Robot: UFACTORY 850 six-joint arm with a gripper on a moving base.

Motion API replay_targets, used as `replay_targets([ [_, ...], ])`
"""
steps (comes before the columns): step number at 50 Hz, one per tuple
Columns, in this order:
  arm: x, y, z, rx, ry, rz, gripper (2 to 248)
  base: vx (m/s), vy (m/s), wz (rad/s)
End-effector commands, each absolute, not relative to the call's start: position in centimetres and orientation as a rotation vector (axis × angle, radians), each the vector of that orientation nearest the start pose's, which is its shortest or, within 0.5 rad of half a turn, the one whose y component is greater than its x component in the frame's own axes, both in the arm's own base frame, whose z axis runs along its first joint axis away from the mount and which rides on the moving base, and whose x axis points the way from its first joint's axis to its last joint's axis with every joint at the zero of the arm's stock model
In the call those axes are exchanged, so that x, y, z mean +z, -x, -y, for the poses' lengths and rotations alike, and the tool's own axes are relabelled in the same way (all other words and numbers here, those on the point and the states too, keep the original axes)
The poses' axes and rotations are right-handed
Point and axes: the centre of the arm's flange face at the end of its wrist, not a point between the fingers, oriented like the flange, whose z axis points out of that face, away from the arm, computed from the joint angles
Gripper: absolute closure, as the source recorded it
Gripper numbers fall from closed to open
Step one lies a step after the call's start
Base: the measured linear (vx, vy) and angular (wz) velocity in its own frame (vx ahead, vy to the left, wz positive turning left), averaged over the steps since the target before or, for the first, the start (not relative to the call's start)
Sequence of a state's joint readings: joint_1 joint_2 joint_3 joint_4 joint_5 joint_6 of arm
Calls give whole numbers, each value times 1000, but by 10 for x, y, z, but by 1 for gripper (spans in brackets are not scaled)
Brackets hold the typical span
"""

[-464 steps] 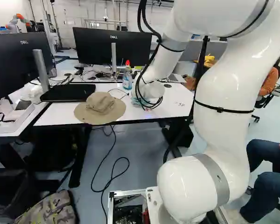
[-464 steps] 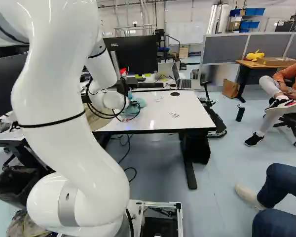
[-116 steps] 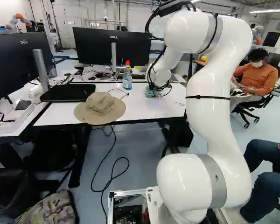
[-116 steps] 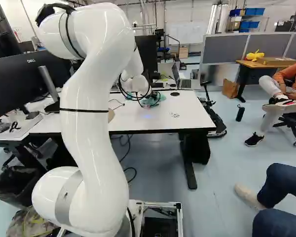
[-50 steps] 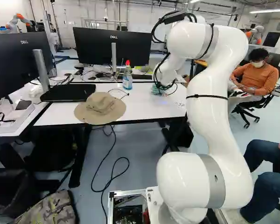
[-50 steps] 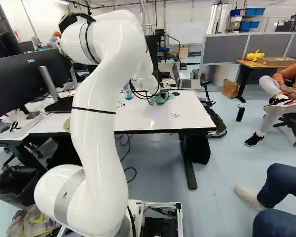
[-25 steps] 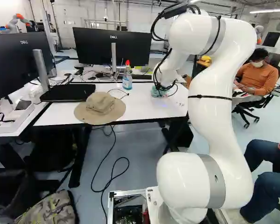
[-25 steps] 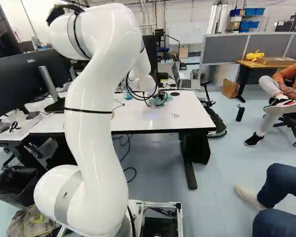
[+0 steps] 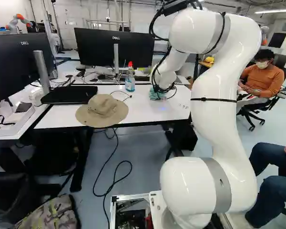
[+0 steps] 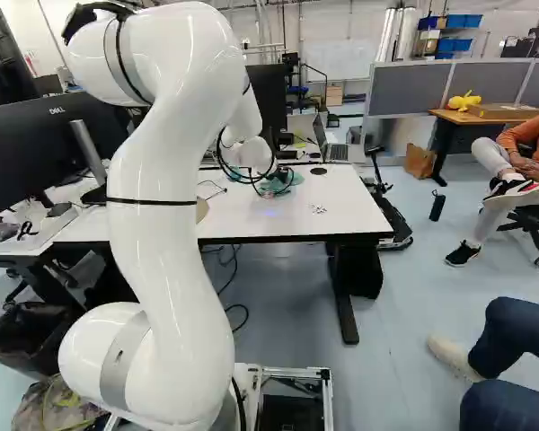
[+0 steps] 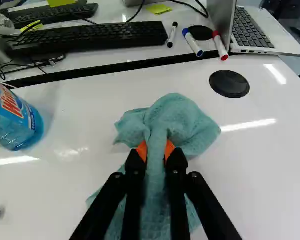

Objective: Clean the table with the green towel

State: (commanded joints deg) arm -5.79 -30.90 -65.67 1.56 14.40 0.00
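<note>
White and glossy, the table (image 11: 260,165) spreads under the gripper (image 10: 282,175) and out to both sides of it, with streaks of reflected light. Pale blue floor (image 10: 404,314) shows around the table's legs, and beyond the fingers (image 11: 134,172) and to their right stand grey partitions (image 10: 413,88).

The fingers stand a little apart, their orange pads (image 11: 142,150) pressing a fold of the green towel (image 11: 175,117) from two sides. The towel fans out on the table just ahead of the fingertips, and more of it lies under and between the fingers.

Ahead, the table's far edge meets a dark gap (image 11: 105,69); past that are a keyboard (image 11: 95,36), three markers (image 11: 193,45) and, ahead to the right, a laptop (image 11: 255,30). Nearer than the gap, ahead and right of the fingertips, a black disc (image 11: 229,83) sits apart from the towel.

Left of the fingers, white surface separates the towel from a blue bottle (image 11: 20,120). Farther left and nearer the base, a tan hat (image 9: 102,109) reaches the near edge.

Right of the fingers, white surface runs to the right edge, with small dark marks (image 10: 318,209) on the side nearer the base. Toward the base, white surface runs from the fingers to the near edge.
</note>
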Motion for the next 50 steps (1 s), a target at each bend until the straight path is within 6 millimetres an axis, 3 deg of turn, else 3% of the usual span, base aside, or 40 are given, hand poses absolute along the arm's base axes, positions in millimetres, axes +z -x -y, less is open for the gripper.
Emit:
replay_targets([
  [19, 372, -659, 58, -1351, 2867, -167, 193, 0, 0, 0],
  [33, 369, -681, 70, -1382, 2858, -188, 193, 0, 0, 0],
  [50, 369, -683, 75, -1387, 2859, -198, 193, 0, 0, 0],
])
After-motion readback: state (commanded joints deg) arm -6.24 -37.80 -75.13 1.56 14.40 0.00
